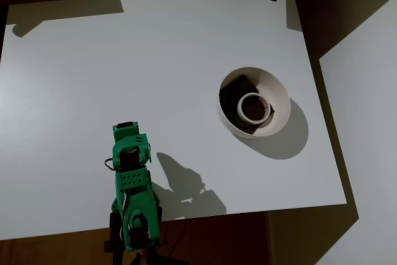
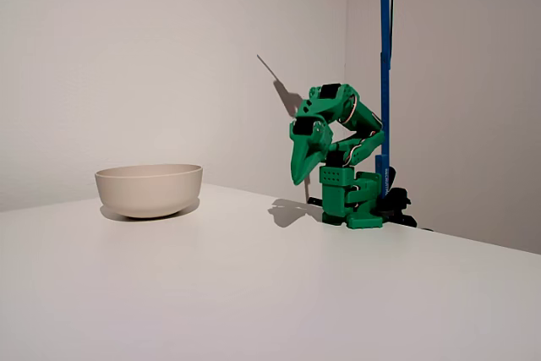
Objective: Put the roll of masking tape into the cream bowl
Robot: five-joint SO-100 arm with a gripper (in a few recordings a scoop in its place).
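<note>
- The roll of masking tape lies inside the cream bowl, at about 2 o'clock from my arm.
- My gripper holds nothing; its jaws look closed.
- I am still drawing the arm back, away from the bowl.

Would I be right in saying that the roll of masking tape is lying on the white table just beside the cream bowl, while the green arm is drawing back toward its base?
Not quite: the roll of masking tape is lying inside the cream bowl, not beside it on the white table, as the overhead view shows. The rest holds: the green arm is drawing back toward its base.
</note>
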